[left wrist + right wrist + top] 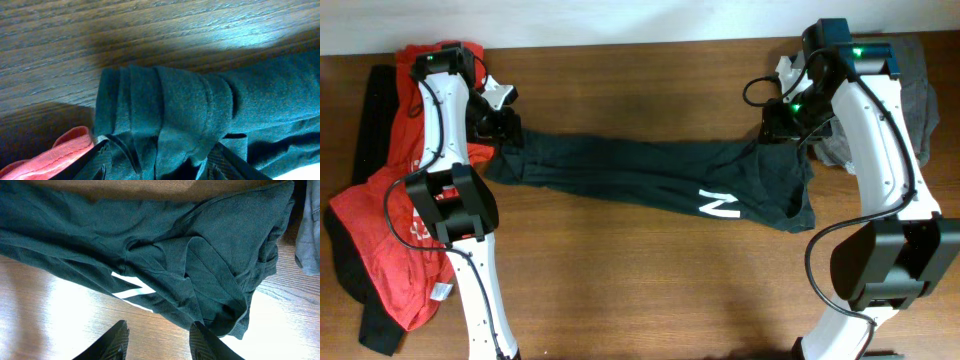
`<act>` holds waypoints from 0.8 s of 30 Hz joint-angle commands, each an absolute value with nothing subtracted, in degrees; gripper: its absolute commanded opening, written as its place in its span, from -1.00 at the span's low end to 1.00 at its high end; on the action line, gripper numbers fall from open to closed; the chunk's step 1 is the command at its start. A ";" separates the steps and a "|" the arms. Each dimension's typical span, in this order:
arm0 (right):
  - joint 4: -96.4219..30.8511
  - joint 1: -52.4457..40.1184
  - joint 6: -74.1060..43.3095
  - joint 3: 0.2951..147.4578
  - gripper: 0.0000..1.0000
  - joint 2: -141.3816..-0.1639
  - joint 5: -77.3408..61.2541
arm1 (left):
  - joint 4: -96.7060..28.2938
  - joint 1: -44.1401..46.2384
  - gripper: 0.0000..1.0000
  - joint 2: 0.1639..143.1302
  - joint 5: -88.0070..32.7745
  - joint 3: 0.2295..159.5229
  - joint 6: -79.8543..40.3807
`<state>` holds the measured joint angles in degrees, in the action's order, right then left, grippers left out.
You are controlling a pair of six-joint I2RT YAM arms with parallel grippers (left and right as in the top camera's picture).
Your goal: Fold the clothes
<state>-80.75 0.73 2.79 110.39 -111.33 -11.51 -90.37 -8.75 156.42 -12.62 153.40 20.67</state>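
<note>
**Green shirt drawn long across a wooden desk**

Overhead: saw the dark-green T-shirt [640, 170] stretched left to right across the brown wood-grain desk [620, 280], with a pale strip [620, 20] along the far edge. Noted the red T-shirt [380, 230] heaped at the left and a grey garment [920, 90] at the right.

Left wrist: found the left gripper [160, 165] part open around a bunched end of the dark-green T-shirt, with light glaring off the desk.

Right wrist: found the right gripper [160, 340] apart and empty, with bare desk between its fingers, above the dark-green T-shirt.
</note>
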 commanded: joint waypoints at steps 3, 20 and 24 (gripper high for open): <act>-80.77 0.64 2.59 110.02 -0.11 -111.00 -11.38 | -90.24 -8.80 0.20 155.87 -10.70 152.90 21.98; -80.79 0.64 2.61 110.02 -0.11 -111.00 -11.38 | -87.83 -8.62 0.17 155.89 -11.25 148.38 22.00; -80.77 0.64 2.61 110.02 -0.11 -111.00 -11.35 | -86.87 -8.62 0.16 155.89 -10.83 145.58 21.98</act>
